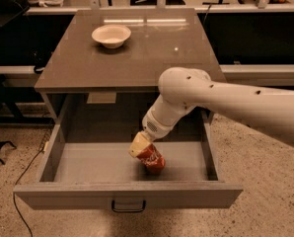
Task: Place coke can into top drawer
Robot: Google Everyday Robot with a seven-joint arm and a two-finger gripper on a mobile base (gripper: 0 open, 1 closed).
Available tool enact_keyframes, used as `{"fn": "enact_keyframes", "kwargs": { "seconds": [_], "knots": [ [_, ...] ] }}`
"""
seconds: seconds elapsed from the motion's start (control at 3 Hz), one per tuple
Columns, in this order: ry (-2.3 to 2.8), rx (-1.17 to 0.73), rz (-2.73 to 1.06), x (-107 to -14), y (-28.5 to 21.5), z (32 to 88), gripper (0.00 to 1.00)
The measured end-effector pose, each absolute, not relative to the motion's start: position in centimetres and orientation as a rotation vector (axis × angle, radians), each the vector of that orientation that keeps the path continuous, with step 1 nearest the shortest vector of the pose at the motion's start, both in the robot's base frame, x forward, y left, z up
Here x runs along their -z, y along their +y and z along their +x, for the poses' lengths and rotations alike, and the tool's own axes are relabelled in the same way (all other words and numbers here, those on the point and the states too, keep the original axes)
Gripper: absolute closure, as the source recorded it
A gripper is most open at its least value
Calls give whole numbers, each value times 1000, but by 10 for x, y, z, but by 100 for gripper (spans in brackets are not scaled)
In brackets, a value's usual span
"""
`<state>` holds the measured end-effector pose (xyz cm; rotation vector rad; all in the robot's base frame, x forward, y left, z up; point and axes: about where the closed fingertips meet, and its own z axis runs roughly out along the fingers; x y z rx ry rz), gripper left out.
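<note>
The coke can (151, 159), red-orange with white lettering, is tilted inside the open top drawer (127, 195), right of the drawer's middle, low near its floor. My gripper (140, 146) reaches down into the drawer from the right and is shut on the can's upper end. Its cream-coloured fingers (137, 145) cover the can's top. The drawer is pulled fully out, with its dark loop handle (128, 206) at the front centre.
A white bowl (111, 35) sits on the cabinet top (152, 53) at the back left. My white arm (226, 102) crosses over the drawer's right side. A black cable (18, 191) lies on the speckled floor to the left. Shelving stands behind.
</note>
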<state>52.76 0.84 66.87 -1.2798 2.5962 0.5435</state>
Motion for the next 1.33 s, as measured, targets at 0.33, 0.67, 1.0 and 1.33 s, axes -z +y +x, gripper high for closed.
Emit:
{"fn": "enact_keyframes", "kwargs": {
  "seconds": [0.33,0.67,1.0,1.33],
  "knots": [
    [2565,-561,-1135,-665,2,526,83],
    [2536,-583,-1037,-668,-8,524,60],
    [2516,-603,-992,-670,-14,524,37],
    [2504,-615,-973,-670,-17,524,13]
  ]
}}
